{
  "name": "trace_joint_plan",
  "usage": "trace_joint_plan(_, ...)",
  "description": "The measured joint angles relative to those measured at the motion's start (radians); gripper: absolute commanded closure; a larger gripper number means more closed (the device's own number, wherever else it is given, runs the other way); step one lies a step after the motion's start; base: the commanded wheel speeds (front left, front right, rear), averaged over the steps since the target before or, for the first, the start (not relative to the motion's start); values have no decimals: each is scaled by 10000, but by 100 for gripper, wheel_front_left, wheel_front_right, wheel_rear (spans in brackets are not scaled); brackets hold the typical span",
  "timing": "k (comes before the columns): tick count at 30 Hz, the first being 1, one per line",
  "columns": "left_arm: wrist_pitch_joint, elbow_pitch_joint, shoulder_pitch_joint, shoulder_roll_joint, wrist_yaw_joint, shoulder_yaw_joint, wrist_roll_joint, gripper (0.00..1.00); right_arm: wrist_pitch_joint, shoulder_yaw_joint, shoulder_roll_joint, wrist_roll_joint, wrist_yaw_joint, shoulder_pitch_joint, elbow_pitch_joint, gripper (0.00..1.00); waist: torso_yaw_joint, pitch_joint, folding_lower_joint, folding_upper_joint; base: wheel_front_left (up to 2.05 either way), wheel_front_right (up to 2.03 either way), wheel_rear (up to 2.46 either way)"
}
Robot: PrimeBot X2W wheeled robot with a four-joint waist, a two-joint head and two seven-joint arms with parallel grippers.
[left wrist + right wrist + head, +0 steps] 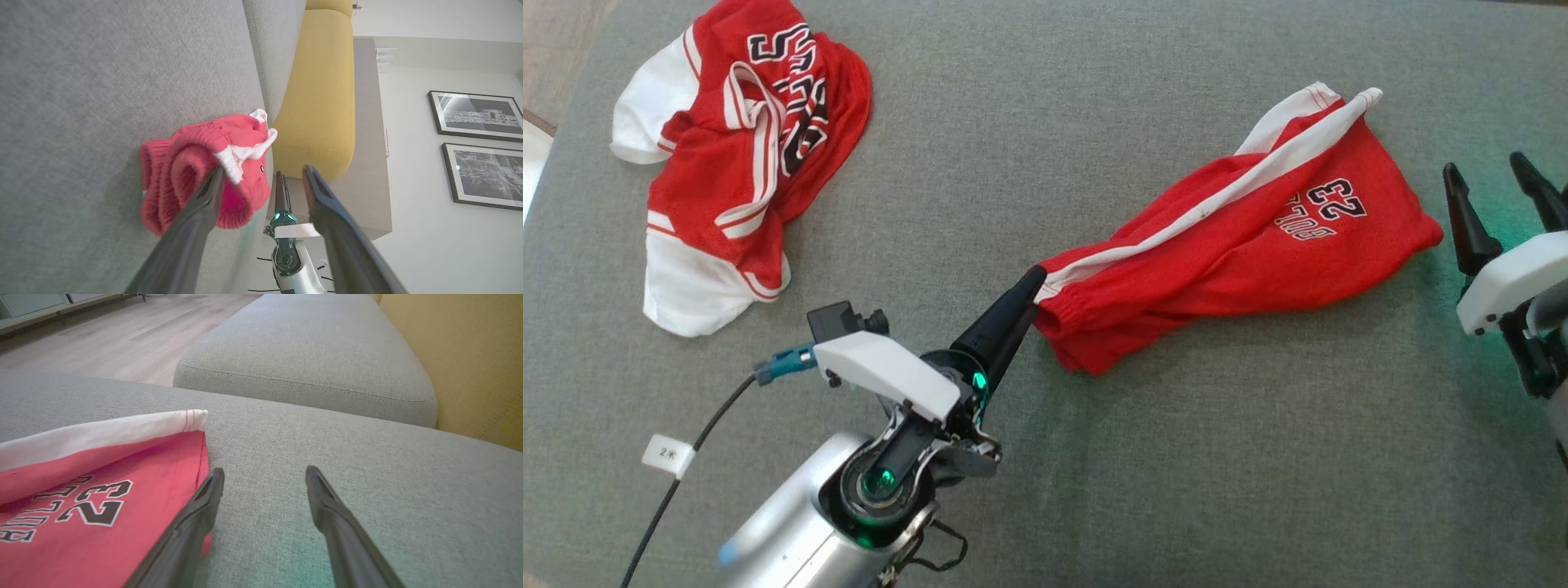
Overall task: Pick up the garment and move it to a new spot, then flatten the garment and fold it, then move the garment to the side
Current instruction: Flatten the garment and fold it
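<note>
Currently the left gripper (pixel 263 170) is held wide open with nothing clamped. One of its fingers (pixel 204 204) is laid against the ribbed waistband of the red shorts (pixel 1217 245), and part of that waistband is seen in the gap between the jaws, ungripped. From this gripper's tips the shorts are stretched away across the grey cushion (pixel 1094 457) toward the right gripper (pixel 1485 165), with a white side stripe running their length. That gripper is likewise spread fully and nothing is held in it. The hem printed "23" is found just beside one of its fingers; in the right wrist view the hem's edge is overlapped by that finger, though contact cannot be judged. A crumpled red and white jersey (pixel 735 147) is seen well apart from both grippers, beyond the left one on the side away from the shorts.
</note>
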Motion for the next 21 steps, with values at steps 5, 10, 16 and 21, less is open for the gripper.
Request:
trace_joint_plan(5, 42, 36, -157, -36, 12, -4, 10, 14, -15, -25, 4, -27, 0, -95, 38, 0, -34, 70, 0, 0, 0, 0, 0)
trace_joint_plan(10, 71, 384, -430, -113, -8, -52, 242, 100, -56, -10, 8, -82, 0, -163, 48, 0, -18, 176, 0, 0, 0, 0, 0)
trace_joint_plan(16, 69, 679, -558, -144, -238, -334, 874, 100, 165, 362, 54, 412, 0, -202, -337, 0, 114, 258, 0, 0, 0, 0, 0)
trace_joint_plan(21, 36, 696, -624, -136, -370, -587, 1430, 100, 575, 1078, 19, 838, 0, -546, -863, 0, 266, 366, 1, 0, 0, 0, 0)
